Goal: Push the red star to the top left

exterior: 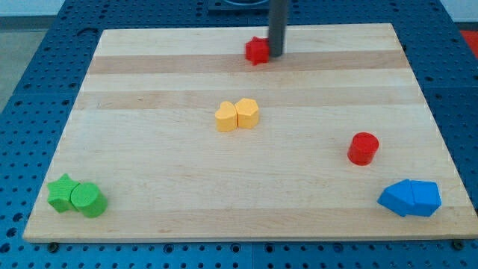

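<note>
My tip (276,54) touches the red star's (257,50) right side, near the tabletop's (149,149) top edge. There is no claw, so no opening to report.

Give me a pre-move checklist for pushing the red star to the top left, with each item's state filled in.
1. My tip sits on the view's right side of the red star, so a leftward push is lined up: ok.
2. Tip actually touching the star: cannot tell; they look adjacent.
3. Path along the board's top edge toward the top-left corner free of blocks: ok.
4. Red cylinder not mistaken for the target; it stands far off at the view's right: ok.
5. The two yellow blocks lie below the path, out of the way: ok.
6. Star already at the top left: not ok; it is near the top centre.
</note>
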